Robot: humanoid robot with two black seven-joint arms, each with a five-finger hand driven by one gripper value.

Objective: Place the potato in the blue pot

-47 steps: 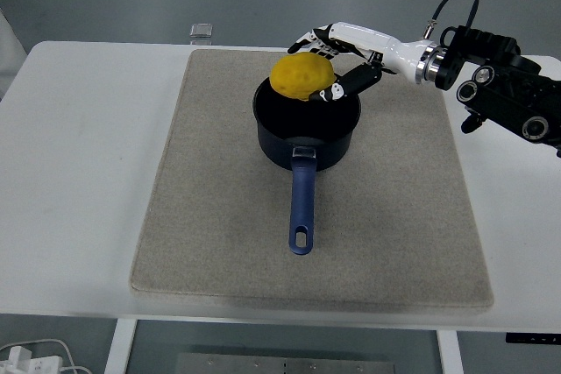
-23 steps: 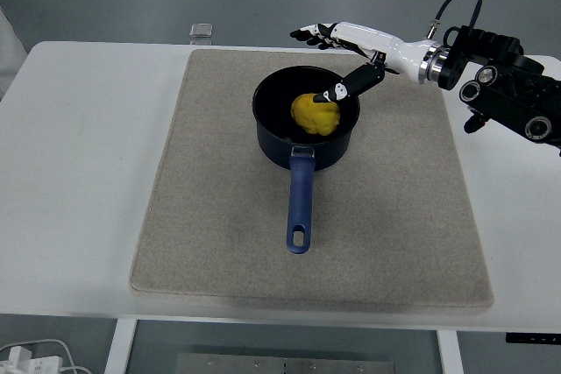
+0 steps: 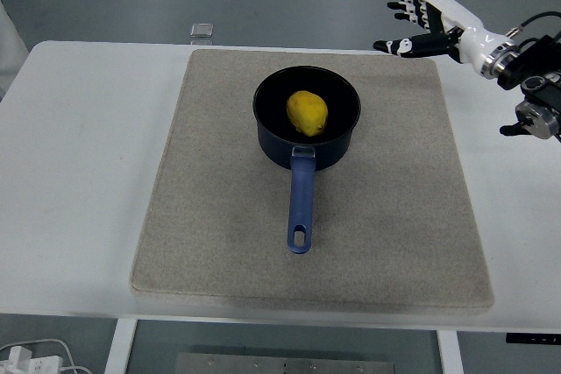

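Head view. Beige felt-like mat on white table; small clear container beyond mat. Round blue pot, handle toward near edge, centred on mat; lumpy yellow potato inside. Right hand, fingers spread, empty, beyond mat's far right corner.

yellow potato, dark blue pot, beige mat, white table

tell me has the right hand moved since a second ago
Yes. The right hand has pulled back from over the blue pot toward the mat's far right corner, fingers spread, leaving the potato inside.
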